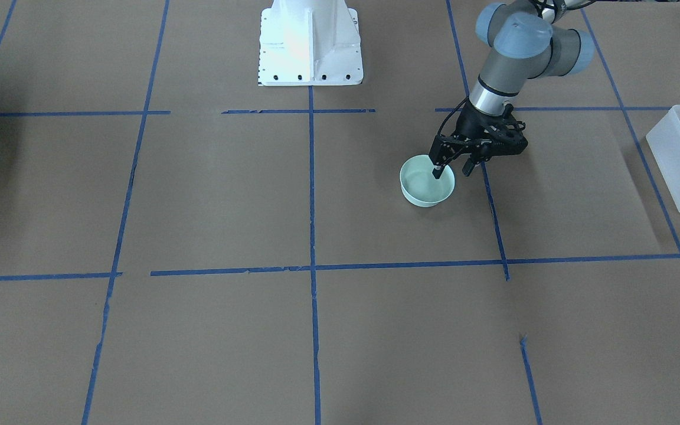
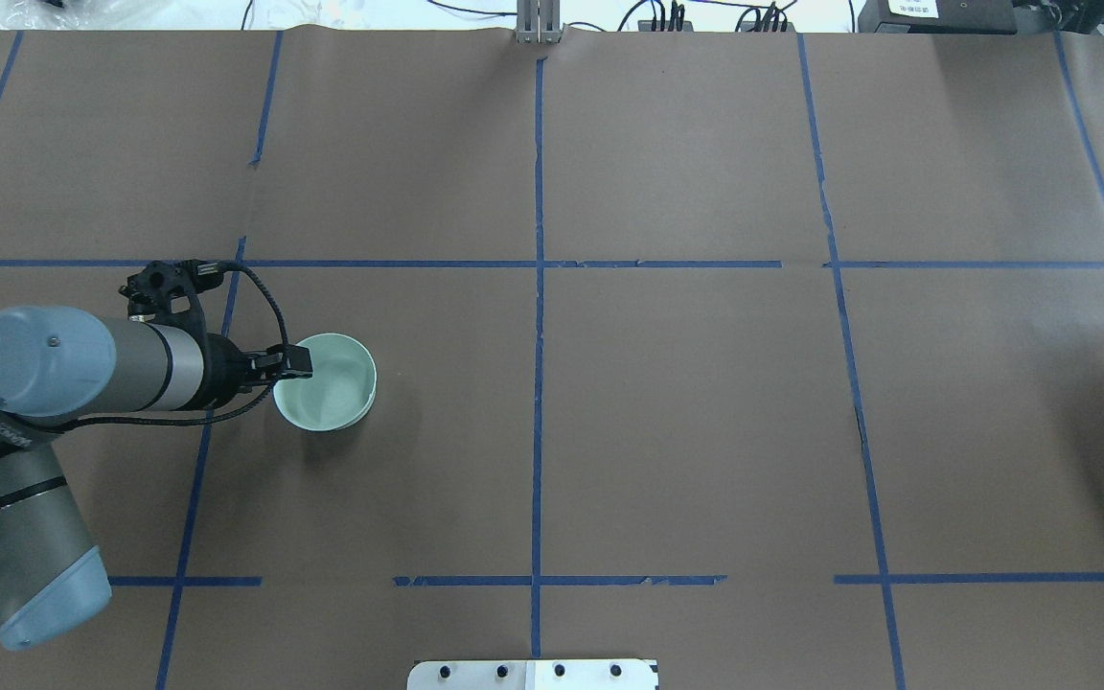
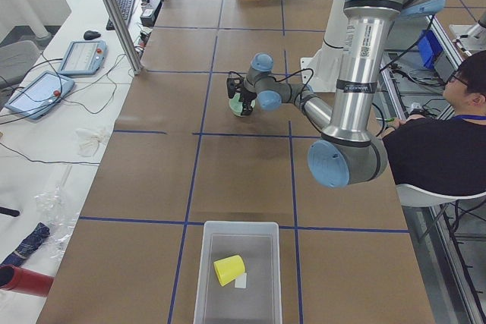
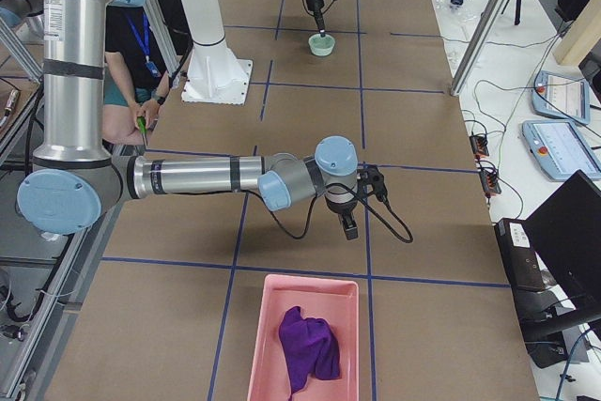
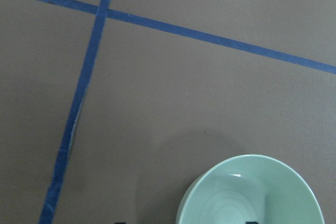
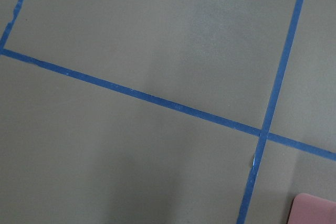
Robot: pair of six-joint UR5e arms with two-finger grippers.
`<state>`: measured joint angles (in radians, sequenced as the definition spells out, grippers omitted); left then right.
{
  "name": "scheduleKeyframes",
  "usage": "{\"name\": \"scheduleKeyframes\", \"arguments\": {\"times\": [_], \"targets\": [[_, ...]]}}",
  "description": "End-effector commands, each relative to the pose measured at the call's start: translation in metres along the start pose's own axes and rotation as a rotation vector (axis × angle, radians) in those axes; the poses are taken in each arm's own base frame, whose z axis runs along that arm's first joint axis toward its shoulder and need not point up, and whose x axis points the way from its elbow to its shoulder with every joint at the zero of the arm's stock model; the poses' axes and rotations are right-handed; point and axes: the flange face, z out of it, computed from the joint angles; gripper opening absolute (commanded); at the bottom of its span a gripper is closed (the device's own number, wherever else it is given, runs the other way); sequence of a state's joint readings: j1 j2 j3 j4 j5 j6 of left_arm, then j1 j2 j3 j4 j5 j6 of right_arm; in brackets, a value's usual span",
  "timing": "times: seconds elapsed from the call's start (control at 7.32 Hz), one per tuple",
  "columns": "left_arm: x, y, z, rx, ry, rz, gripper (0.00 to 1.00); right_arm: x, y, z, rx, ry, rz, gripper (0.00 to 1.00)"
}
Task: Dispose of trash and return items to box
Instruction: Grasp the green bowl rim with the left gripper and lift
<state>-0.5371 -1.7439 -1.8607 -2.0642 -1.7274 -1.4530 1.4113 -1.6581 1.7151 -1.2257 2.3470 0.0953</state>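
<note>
My left arm [image 1: 496, 77]: silver-grey tubes, pale blue joint caps, small dark lettering. A black cable [image 2: 269, 299] loops behind the black left gripper [image 1: 452, 171]. My right arm [image 4: 188, 176] and right gripper [image 4: 349, 227] match. The base plate [image 1: 310, 44] is white with dark screws.

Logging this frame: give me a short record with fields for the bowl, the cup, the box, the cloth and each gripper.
bowl: upright on the table
left gripper: open, straddling the bowl's rim, one finger inside, one outside
cup: lying on its side in the box
box: at the table's end on the robot's left
right gripper: over the table near the pink tray; open or shut cannot be told
pink tray: holds the purple cloth
</note>
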Motion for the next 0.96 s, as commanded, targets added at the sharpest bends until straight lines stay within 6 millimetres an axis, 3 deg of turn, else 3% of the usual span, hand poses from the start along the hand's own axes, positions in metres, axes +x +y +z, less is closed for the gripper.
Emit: {"name": "scheduleKeyframes", "arguments": {"times": [0.0, 0.14, 0.41, 0.68, 0.82], "targets": [[-0.005, 0.006, 0.023, 0.001, -0.054, -0.012, 0.46, 0.000, 0.000, 0.001, -0.001, -0.001, -0.001, 1.00], [-0.003, 0.006, 0.021, 0.000, -0.048, -0.009, 0.06, 0.000, 0.000, 0.001, -0.001, -0.001, -0.001, 1.00], [0.004, 0.002, 0.005, 0.003, -0.022, 0.011, 0.00, 0.000, 0.000, 0.001, -0.001, -0.001, -0.001, 1.00], [-0.007, 0.002, -0.033, -0.055, 0.024, 0.178, 0.00, -0.001, 0.000, 0.002, -0.003, 0.000, -0.003, 1.00], [-0.022, -0.039, -0.068, -0.046, 0.057, 0.209, 0.00, -0.002, 0.000, 0.002, -0.003, -0.001, -0.005, 1.00]]}}
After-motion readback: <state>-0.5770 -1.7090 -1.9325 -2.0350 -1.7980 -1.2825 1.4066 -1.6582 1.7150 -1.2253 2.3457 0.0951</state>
